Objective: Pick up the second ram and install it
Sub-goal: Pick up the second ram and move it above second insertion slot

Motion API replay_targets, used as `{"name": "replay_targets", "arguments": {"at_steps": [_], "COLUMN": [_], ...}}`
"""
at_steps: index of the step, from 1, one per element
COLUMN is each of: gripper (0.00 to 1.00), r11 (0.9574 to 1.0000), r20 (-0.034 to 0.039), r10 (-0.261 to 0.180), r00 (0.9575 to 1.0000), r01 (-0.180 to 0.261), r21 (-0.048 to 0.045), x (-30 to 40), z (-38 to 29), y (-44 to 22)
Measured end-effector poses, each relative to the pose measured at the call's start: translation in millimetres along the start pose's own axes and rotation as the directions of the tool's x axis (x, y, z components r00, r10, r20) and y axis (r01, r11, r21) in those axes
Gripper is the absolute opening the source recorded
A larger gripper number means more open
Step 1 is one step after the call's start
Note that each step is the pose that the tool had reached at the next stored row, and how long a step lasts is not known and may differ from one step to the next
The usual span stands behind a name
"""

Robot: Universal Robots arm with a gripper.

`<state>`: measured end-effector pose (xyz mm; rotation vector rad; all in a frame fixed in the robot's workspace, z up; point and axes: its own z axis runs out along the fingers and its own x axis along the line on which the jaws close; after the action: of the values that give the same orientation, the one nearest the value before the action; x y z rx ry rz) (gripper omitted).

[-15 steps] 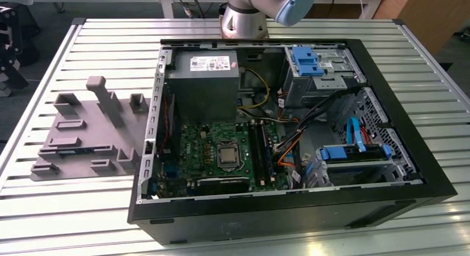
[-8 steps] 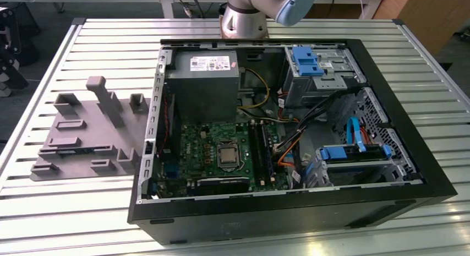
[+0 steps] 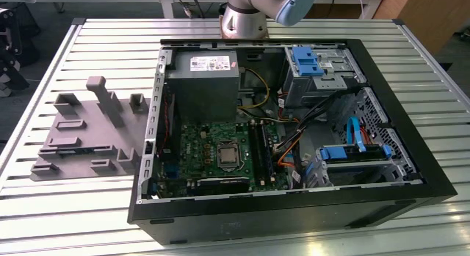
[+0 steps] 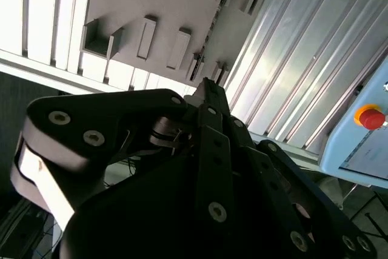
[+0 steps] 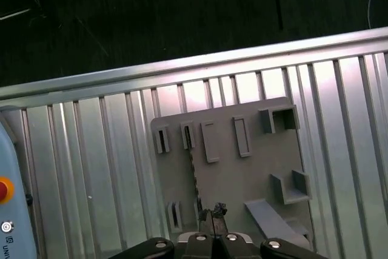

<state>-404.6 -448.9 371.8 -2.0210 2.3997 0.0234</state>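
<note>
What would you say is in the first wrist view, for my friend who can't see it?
The second ram stands on its thin edge in a grey holder with little slotted blocks, seen from above on a ribbed metal table. The gripper, shut, lines up with one end of the ram.

**Open computer case beside a grey holder plate**

A black computer case (image 3: 294, 214) lies open on its side on the ribbed metal tabletop (image 3: 88, 41). Inside it, a grey power supply (image 3: 202, 85) sits above a green motherboard (image 3: 192, 151) with a square processor socket (image 3: 226, 155). Blue drive brackets (image 3: 305, 60) stand toward the exterior view's right, with orange cables (image 3: 290, 148) near the board. On the exterior view's left, just beside the case, lies a grey holder plate (image 3: 81, 140) with raised blocks and slots. A red button (image 4: 370, 116) shows in the second wrist view.
</note>
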Motion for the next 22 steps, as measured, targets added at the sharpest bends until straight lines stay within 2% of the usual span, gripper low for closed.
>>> {"name": "replay_targets", "arguments": {"at_steps": [3, 6, 9, 10, 14, 22], "gripper": [0.16, 0.35, 0.41, 0.47, 0.47, 0.47], "r11": [1.0000, 0.9999, 0.9998, 0.9995, 0.9974, 0.9967], "r20": [-0.0002, -0.0003, -0.0009, -0.0010, -0.0016, -0.0017], "r10": [-0.003, -0.011, -0.020, -0.031, -0.072, -0.081], "r00": [1.0000, 0.9999, 0.9998, 0.9995, 0.9974, 0.9967], "r01": [0.003, 0.011, 0.020, 0.031, 0.072, 0.081], "r21": [-0.0012, -0.0025, -0.0036, -0.0048, -0.0077, -0.0078], "x": [0.3, 1.0, 1.2, 1.5, 2.3, 2.9], "z": [4.4, 8.9, 13.7, 15.4, 22.3, 35.7], "y": [-0.1, -0.2, -0.2, -0.3, -0.3, 2.2]}}
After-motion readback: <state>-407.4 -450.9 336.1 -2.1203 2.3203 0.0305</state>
